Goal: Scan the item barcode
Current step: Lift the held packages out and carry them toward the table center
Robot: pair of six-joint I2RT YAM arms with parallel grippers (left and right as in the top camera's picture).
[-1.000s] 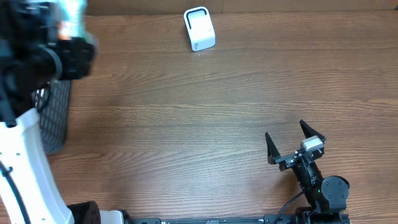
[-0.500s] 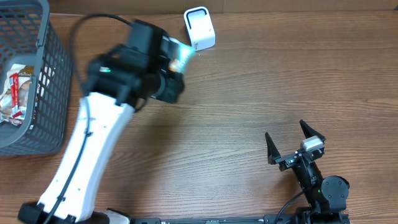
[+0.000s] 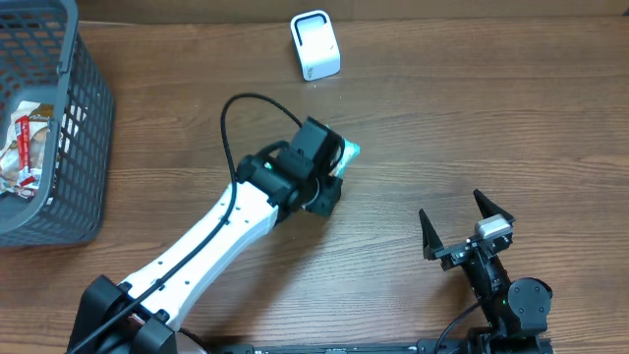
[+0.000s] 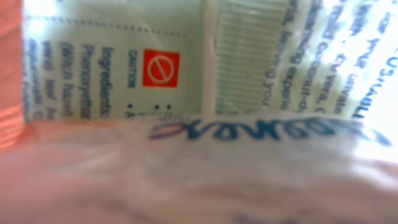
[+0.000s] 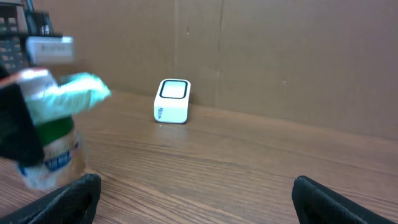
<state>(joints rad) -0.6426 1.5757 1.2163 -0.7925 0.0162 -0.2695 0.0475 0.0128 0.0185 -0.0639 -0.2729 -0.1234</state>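
Observation:
The item is a soft green-and-white packet (image 3: 346,155), and my left gripper (image 3: 332,169) is shut on it over the middle of the table. In the left wrist view the packet (image 4: 186,74) fills the frame with printed text and a red caution square; no barcode shows, and the fingers are hidden behind it. The white box scanner (image 3: 315,45) stands at the far edge, well beyond the packet. From the right wrist view I see the packet (image 5: 59,130) at the left and the scanner (image 5: 172,101) behind it. My right gripper (image 3: 466,226) rests open and holds nothing near the front right.
A grey mesh basket (image 3: 86,118) with a snack packet (image 3: 25,147) inside stands at the left edge. A cardboard wall (image 5: 280,56) rises behind the scanner. Bare wood lies between the packet and the right gripper (image 5: 196,199).
The left arm has swung from the basket at the far left across to the table's middle, carrying the packet. The right arm has not moved.

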